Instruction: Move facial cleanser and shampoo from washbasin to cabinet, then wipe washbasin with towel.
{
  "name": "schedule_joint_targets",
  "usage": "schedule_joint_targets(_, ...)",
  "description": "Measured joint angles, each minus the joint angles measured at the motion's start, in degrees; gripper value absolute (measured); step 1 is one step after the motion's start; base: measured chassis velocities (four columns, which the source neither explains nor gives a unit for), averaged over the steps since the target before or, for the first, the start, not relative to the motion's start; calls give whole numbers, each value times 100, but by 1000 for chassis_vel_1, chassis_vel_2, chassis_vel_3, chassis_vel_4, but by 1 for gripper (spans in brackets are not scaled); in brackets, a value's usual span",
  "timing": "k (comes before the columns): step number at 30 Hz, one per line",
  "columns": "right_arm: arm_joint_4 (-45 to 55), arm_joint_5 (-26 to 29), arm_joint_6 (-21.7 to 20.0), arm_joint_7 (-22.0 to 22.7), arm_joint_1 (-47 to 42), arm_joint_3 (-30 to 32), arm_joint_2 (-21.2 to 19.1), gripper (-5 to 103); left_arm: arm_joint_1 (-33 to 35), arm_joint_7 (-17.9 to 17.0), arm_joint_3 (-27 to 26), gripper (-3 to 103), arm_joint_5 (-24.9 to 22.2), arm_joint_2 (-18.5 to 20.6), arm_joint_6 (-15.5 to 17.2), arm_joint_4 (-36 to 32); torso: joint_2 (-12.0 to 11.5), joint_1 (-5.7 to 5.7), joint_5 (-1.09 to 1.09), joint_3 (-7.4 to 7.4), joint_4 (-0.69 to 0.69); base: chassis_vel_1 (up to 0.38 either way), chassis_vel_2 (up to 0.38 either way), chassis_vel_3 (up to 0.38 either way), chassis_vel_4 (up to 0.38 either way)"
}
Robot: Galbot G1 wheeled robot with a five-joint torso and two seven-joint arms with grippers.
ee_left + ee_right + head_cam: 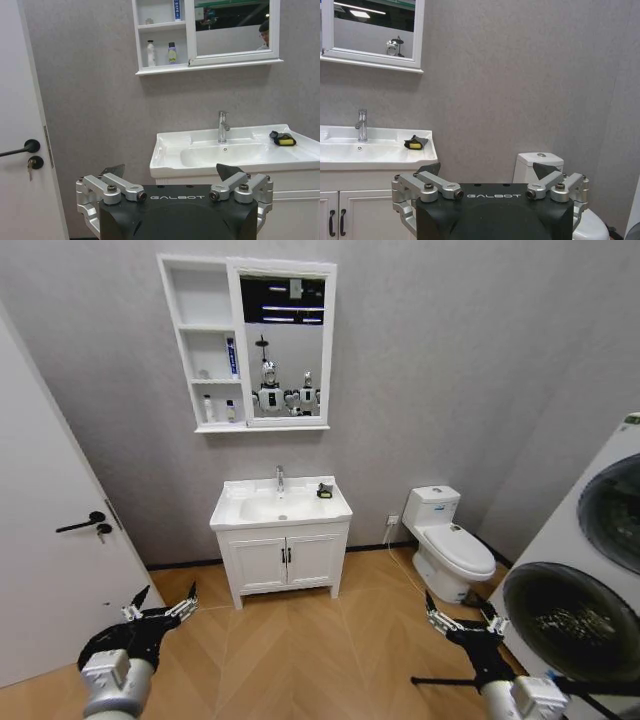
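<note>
Nearest the head camera, low in frame: left gripper [160, 607] and right gripper [462, 618], both hovering over wood floor [300, 650], fingers spread wide, holding nothing, well apart from the basin; same spread confirmed up close in the wrist views, left gripper [171, 172] with its dark tips apart, right gripper [487, 169] likewise.

Beyond, largest first: grey wall [450, 370]; white door [50, 540] with black handle at the robot's left; washing machine [585, 580] at the right edge, seen from the head; white toilet [450, 545] right of the vanity, also partly caught by the right wrist camera, not by the left.

Centre: white two-door cupboard [285, 560] under the washbasin [250, 512], chrome tap [280, 478] at the back edge; washbasin [200, 160] wider in the left wrist view.

Above it on the wall: cabinet [205, 340] of open shelves joined to the mirror [285, 340]; blue tube [231, 355] upright on the middle shelf; two small bottles [218, 410] on the bottom shelf; clearer from the left wrist as a white bottle [150, 53] beside a purple-and-green one [171, 52]; shelves outside the right wrist frame, mirror corner alone.

Smallest: towel [325, 491], black with yellow, lying on the basin's right rear rim; towel [283, 139] and towel [416, 143] both clear of the tap.
</note>
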Motion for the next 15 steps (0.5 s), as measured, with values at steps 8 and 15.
schedule_joint_targets(8, 0, 0, 0, 0, -1, 0, 0, 100, 1, 0, 0, 100, 0, 0, 0, 0, 1, -5, -3, -2, -2, -34, 42, 49, -34)
schedule_joint_targets(15, 0, 0, 0, 0, -2, 0, 0, 100, 1, 0, 0, 100, 0, 0, 0, 0, 3, -8, -2, -3, -1, 37, -4, 5, 45)
